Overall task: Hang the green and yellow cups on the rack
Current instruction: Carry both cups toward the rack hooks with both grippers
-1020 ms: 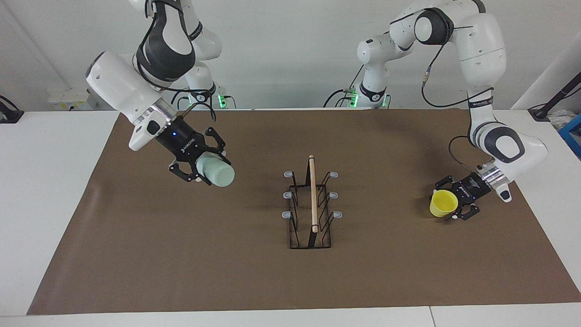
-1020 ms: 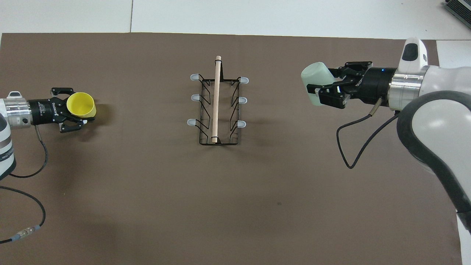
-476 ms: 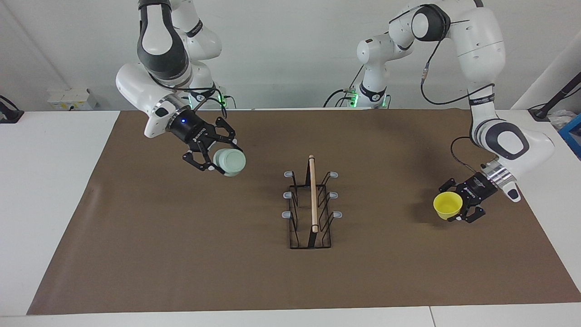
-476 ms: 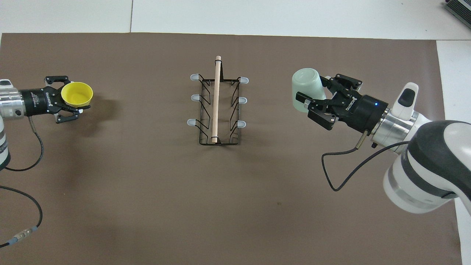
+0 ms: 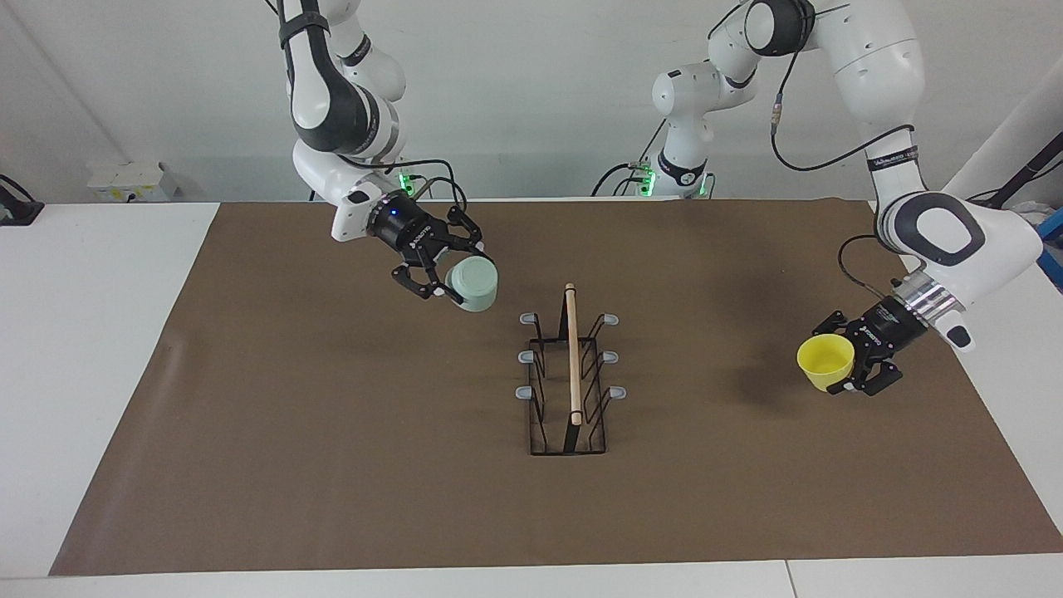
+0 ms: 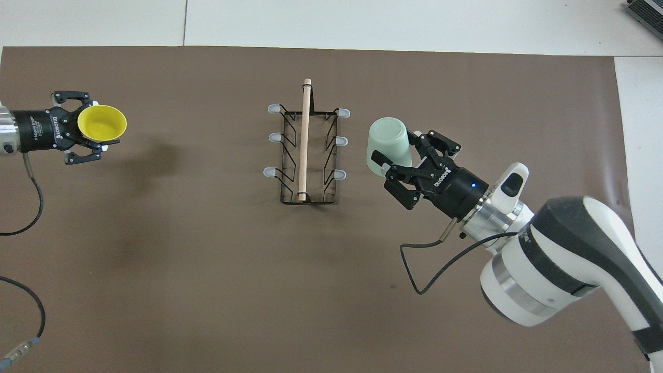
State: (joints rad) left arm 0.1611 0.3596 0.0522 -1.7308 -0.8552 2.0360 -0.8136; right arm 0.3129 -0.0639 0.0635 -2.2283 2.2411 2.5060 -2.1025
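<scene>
So right claw (image 5: 455, 285) grips the green cup (image 5: 473, 284) near the rack (image 5: 570, 384), left claw (image 5: 854, 367) holds the yellow cup (image 5: 825, 362) aloft; next up, peg alignment.

We see pale green cup (image 5: 473, 283), bright yellow cup (image 5: 825, 362). Rack (image 5: 570, 380) black wire, light wood rod (image 5: 572, 354) on top, grey peg tips (image 5: 528, 318). Mat (image 5: 332, 465) plain brown. Table (image 5: 83, 332) white. Arms (image 5: 947, 241) white with dark grey bands; grippers black.
</scene>
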